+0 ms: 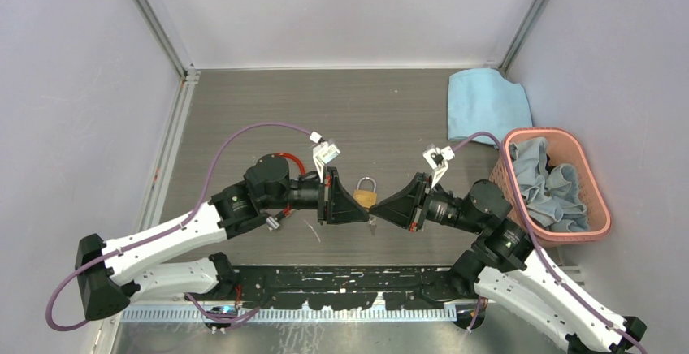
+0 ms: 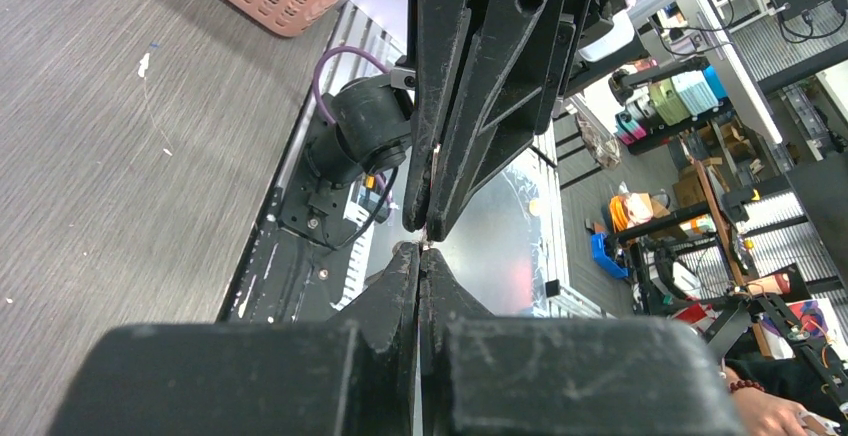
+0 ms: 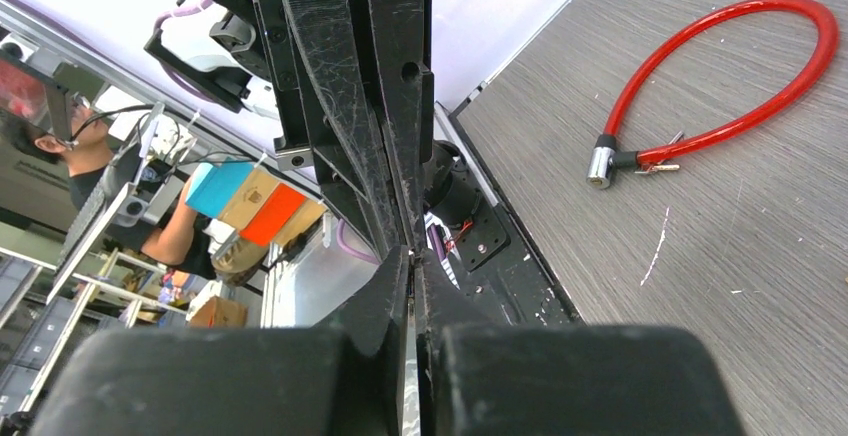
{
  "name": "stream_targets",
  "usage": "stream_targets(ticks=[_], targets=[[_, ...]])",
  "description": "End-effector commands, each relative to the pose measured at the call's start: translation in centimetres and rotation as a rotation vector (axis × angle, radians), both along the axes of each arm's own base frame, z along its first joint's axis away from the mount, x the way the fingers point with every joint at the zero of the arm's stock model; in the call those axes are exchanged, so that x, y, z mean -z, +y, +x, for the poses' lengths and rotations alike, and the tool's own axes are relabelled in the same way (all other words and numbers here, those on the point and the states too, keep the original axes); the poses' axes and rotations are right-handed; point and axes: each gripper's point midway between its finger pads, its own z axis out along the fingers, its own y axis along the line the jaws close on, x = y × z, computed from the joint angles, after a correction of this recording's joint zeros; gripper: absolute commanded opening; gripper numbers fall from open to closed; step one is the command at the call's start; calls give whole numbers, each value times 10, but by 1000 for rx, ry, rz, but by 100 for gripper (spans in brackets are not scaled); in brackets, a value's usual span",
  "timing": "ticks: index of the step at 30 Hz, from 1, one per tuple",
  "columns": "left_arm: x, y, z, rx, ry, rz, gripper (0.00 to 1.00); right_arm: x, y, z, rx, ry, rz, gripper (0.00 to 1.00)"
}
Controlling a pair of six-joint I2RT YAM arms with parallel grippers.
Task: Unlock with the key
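Observation:
In the top view my left gripper [image 1: 366, 209] and right gripper [image 1: 376, 213] meet tip to tip above the table. Both are shut. The key [image 1: 373, 226], a small silvery bunch, hangs just below where the tips meet. A silvery sliver of it shows between the two pairs of tips in the left wrist view [image 2: 428, 243] and between my right fingers in the right wrist view [image 3: 411, 256]. The brass padlock [image 1: 366, 192] sits just beyond the tips and is hidden in both wrist views.
A red cable lock [image 3: 735, 71] lies on the table behind my left arm, with a small metal piece beside its metal end [image 3: 600, 166]. A pink basket [image 1: 597, 208] of cloths stands at the right. A blue cloth [image 1: 483, 102] lies at the back right.

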Motion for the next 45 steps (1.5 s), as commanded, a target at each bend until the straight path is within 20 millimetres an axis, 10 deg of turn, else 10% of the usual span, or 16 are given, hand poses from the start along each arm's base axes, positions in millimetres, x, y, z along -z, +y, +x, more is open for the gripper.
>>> stream_targets(ticks=[1, 9, 17, 26, 45], targets=[[-34, -3, -2, 16, -49, -96, 0, -26, -1, -3, -9, -73, 44, 5], [-25, -2, 11, -52, -63, -38, 4, -14, -4, 11, 67, -34, -3, 1], [9, 14, 48, -248, -142, 170, 55, 19, -29, 58, 374, 94, -203, 1], [35, 5, 79, -357, -254, 280, 55, 54, -69, 101, 752, 350, -422, 1], [32, -62, 99, -376, -505, 332, 48, 32, -51, 99, 832, 456, -437, 1]])
